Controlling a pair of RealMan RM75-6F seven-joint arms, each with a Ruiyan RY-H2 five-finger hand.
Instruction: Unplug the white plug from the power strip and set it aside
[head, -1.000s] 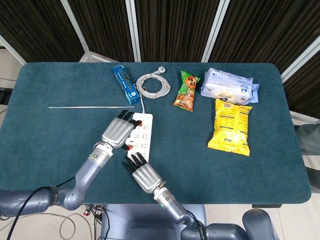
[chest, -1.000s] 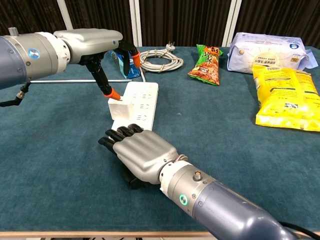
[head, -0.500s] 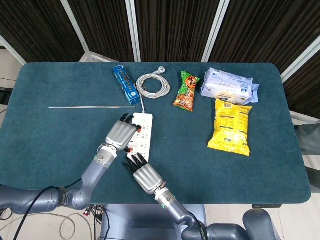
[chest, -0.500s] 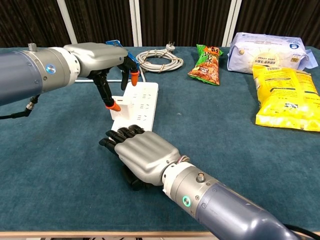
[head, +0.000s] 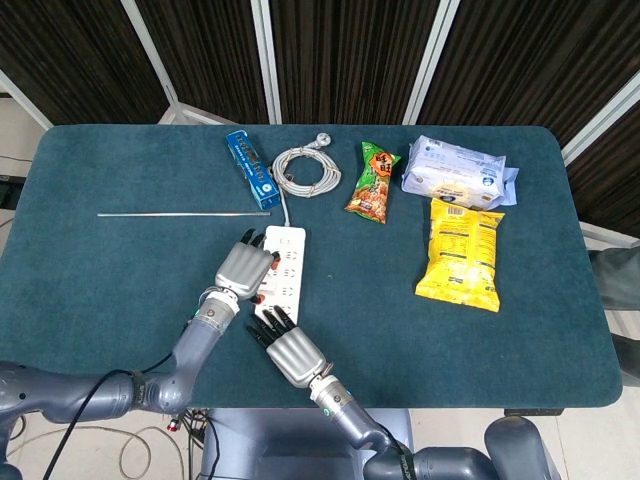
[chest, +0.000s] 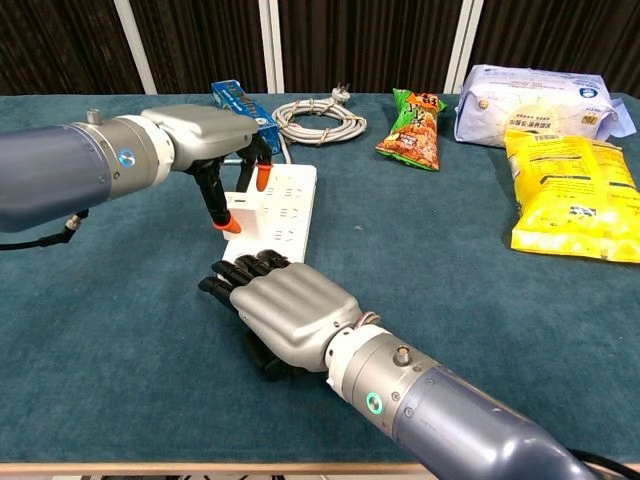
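Observation:
The white power strip (head: 285, 262) (chest: 288, 200) lies lengthwise in the middle of the table. A white plug (chest: 240, 203) sits in its near left corner. My left hand (head: 244, 268) (chest: 200, 135) hovers over that corner, its orange-tipped thumb on the plug's near left side and a finger on its far side. A small gap shows, so I see no firm grip. My right hand (head: 285, 345) (chest: 287, 315) lies palm down on the table, holding nothing, its fingertips at the strip's near end. In the head view the left hand partly hides the plug.
The strip's cable runs to a grey coil (head: 305, 170) at the back. Beside the coil lie a blue box (head: 248, 168), a green snack bag (head: 372, 182), a white pack (head: 458, 172) and a yellow bag (head: 460, 255). A thin metal rod (head: 185, 213) lies at the left.
My left hand has moved almost straight down, bringing its thumb and finger in around the plug. The right hand has barely moved.

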